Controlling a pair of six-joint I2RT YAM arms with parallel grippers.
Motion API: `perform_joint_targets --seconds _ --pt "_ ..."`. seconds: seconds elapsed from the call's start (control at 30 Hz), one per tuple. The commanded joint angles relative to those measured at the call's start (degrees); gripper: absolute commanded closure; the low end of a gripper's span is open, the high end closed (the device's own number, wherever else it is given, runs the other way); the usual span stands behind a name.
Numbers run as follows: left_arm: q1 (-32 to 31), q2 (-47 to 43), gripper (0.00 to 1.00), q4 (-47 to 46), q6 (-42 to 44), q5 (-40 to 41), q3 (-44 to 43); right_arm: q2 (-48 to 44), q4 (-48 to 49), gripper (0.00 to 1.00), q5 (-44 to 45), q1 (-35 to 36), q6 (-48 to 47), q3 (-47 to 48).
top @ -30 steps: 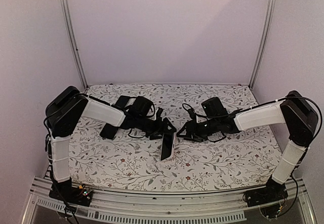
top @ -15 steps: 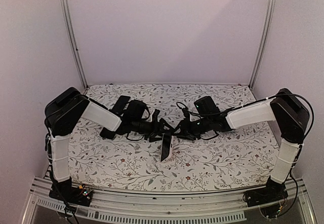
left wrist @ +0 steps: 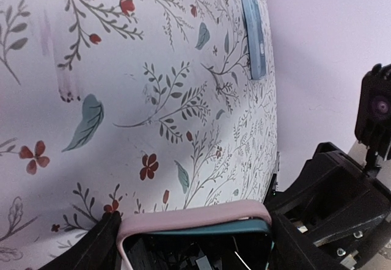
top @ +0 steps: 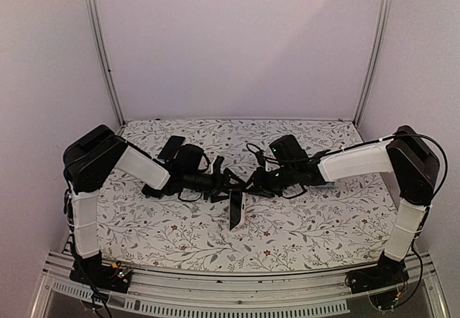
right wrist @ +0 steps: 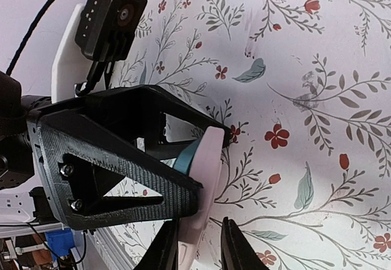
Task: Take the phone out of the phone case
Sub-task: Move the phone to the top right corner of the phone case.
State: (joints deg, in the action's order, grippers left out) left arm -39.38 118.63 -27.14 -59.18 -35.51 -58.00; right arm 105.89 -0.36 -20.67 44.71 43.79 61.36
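Count: 2 arms, 2 tools, 1 phone case w/ 1 phone inside it (teal edge under pink rim), and 1 dark flat slab on the tabletop at 10 o'clock from centre.

Vs 1 s ago: right tool has swung toward 9 o'clock and now meets left tool at centre. The case has barely turned and hangs toward 6 o'clock. Can't tell if its low end touches the tabletop. More of the slab shows.

Pose: both arms reach inward, forearms low, elbows out at 9 and 3.

Left tool is clamped across the case. Right tool's fingers are narrowly apart, straddling the case's edge, w/ a sliver of tabletop showing on one side.
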Motion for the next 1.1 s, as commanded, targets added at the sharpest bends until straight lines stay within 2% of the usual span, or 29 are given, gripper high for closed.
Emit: perform_joint_targets --seconds 0.0,0.1,0.2,0.37,0.57,0.77,0.93,1.07 --pt "1.0 0.5 0.54 2.2 -2.9 -2.0 2.1 0.8 -10.1 0.73 7.4 1.1 -3.0 -0.3" --pt "1.0 0.8 0.54 2.2 -2.8 -2.0 2.0 0.5 -10.0 0.63 6.7 2.4 -4.6 0.5" --pt "1.1 0.8 0.54 2.2 -2.8 -2.0 2.1 0.8 -11.7 0.61 6.9 3.3 -5.8 2.0" --pt "1.1 0.7 0.55 2.5 -2.7 -1.5 2.3 0.9 -15.1 0.67 9.2 3.6 -5.4 2.2" --pt "1.4 0.9 0.55 2.5 -2.7 -1.4 2.4 0.1 -16.8 0.66 7.1 4.4 -6.8 3.0" --pt "1.6 0.7 0.55 2.2 -3.1 -1.0 2.8 1.4 -23.1 0.66 10.5 5.8 -8.0 4.6" --pt "1.7 0.7 0.56 1.5 -3.4 -0.6 3.3 2.2 -28.4 0.76 13.9 6.0 -8.9 5.2" --pt "1.8 0.8 0.57 0.6 -3.8 -0.6 3.9 3.9 -30.8 0.77 14.4 6.2 -9.8 6.8"
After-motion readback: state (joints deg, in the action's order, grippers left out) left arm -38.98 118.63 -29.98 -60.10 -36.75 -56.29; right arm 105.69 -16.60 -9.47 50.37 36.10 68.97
